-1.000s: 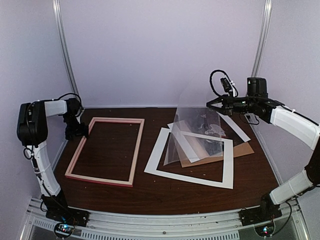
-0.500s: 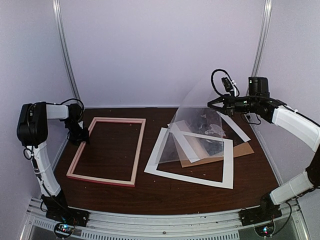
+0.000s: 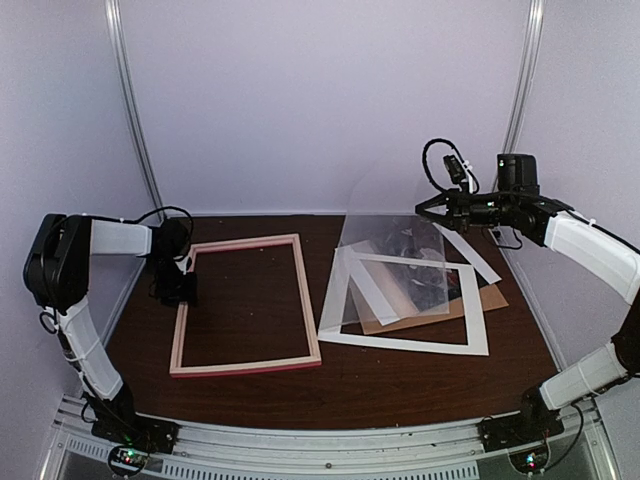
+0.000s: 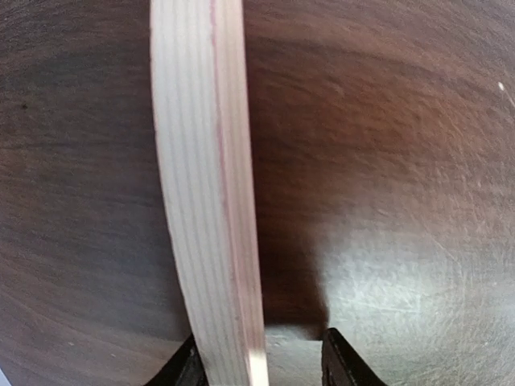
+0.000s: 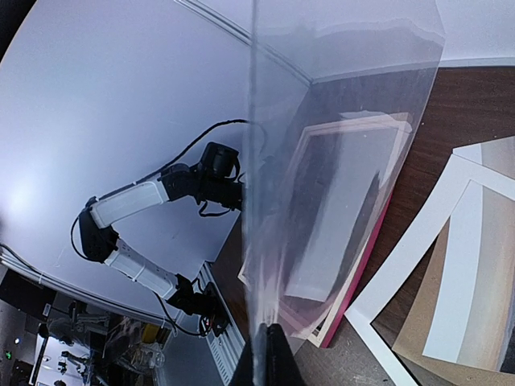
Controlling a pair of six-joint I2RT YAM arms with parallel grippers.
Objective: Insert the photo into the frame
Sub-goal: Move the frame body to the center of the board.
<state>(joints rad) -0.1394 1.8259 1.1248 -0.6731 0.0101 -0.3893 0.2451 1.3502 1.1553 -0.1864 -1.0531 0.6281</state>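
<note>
No legible text, labels or numbers anywhere.

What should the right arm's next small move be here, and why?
Probably carry the clear sheet leftward over the frame and lower it. The right pincer holds it raised, while the left pincer is closing on the frame's left bar, back up.

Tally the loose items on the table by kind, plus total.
Wooden frame: 1
White mat board: 1
Clear sheet, pinched in the right gripper: 1
Brown backing board: 1
White strip or print edge at the back, identity unclear: 1
Total: 5
</note>
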